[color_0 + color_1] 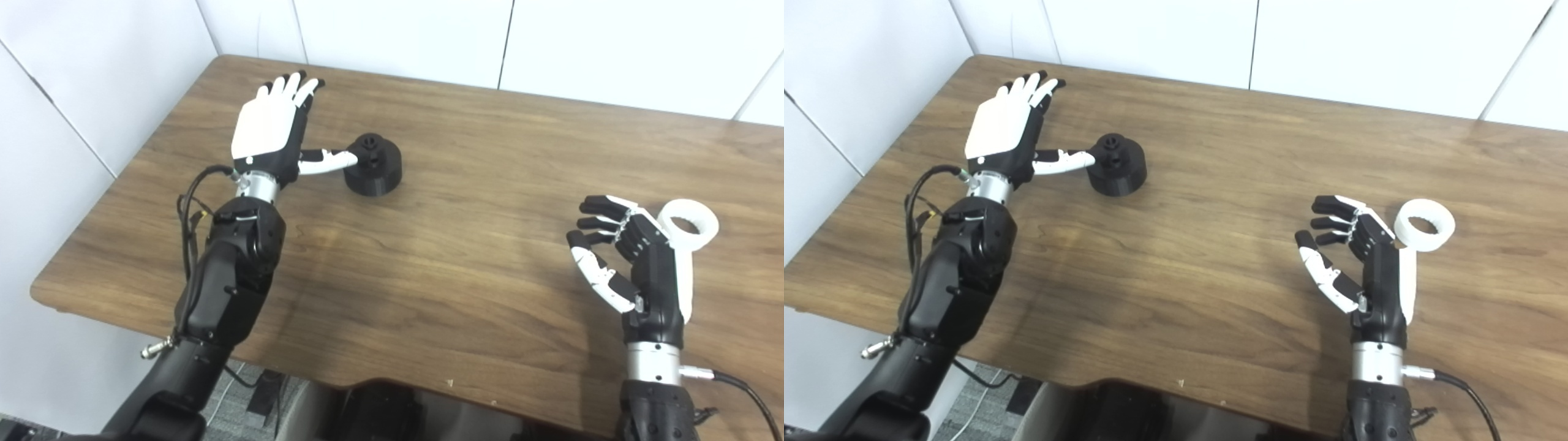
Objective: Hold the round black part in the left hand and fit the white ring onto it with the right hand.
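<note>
Partly, the scene is hard to read. From the left eye view a small bit of the white ring's edge is covered by the back of the right hand (637,263), so there it looks as if they touch; from the right eye view the ring (1424,225) lies flat on the table (1213,257) just beside that hand, on its outer side, and I cannot tell if a small contact remains. The inside of the ring seems to have small teeth, but this is too fine to be sure. The lower parts of both arms are cut off by the bottom edge.

The right hand (1363,263) holds nothing: its fingers are half curled and spread, with the thumb apart from them, the palm turned to the middle of the table.

The round black part (1116,164) stands on the table in the far left area. It is a short, wide cylinder with a narrower raised top, and some small holes show in this top. The left hand (1004,131) is released, with flat fingers pointing away to the wall (1151,30) and the white back turned up. Only its thumb reaches sideways, and the tip is above the black part. The part and the ring are well apart, on opposite sides of the table.
</note>
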